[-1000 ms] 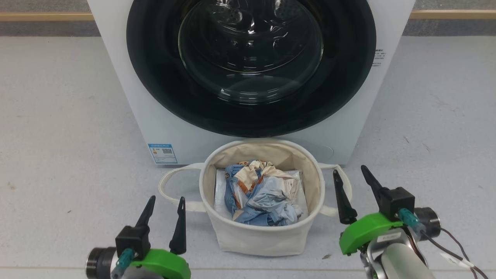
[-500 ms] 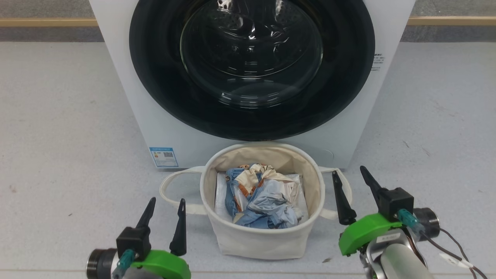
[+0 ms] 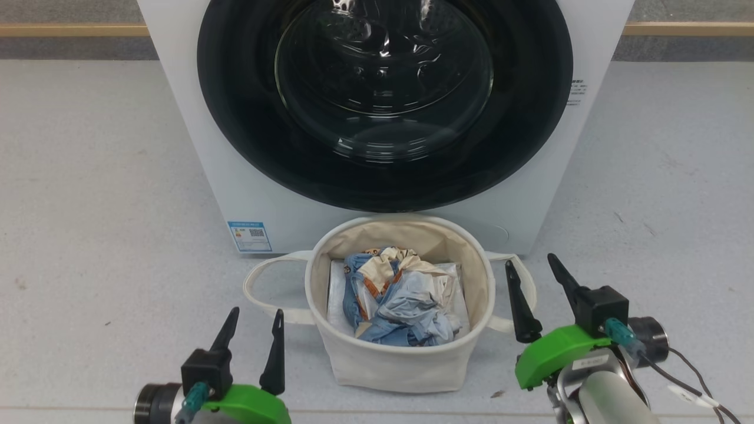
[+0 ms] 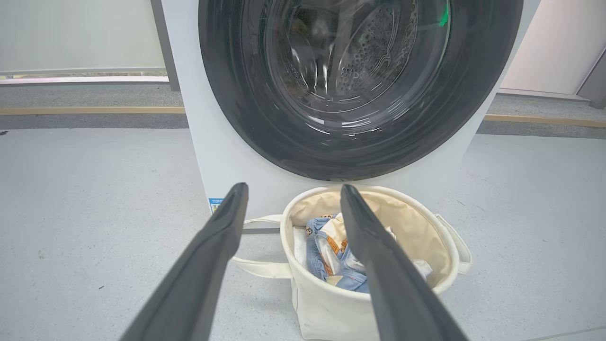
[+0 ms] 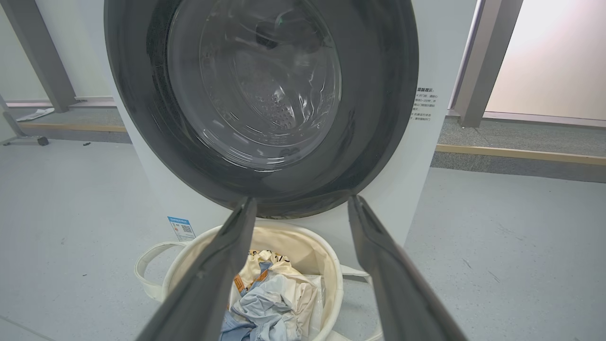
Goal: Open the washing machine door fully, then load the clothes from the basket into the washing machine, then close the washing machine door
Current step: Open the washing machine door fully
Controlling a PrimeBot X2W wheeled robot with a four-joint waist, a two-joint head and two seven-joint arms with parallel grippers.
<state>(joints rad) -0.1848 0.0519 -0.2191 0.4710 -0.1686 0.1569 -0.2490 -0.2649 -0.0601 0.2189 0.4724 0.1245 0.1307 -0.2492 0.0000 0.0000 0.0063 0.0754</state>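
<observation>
Washing machine door [image 3: 383, 100] shut — clothes [image 3: 400, 303] in basket [image 3: 400, 368]; left tool [image 3: 257, 311] and right tool [image 3: 529, 259] spread wide, empty.

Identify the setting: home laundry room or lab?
Probably a lab or test hall, not a home: the washing machine stands alone on an open grey floor, with a basket of clothes before it and tall pale wall panels behind.

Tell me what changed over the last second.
The head camera shifted slightly; the left end effector sank a little toward the view's bottom edge. Nothing was gripped or released. The right end effector, shut door, basket and clothes stayed put.
</observation>
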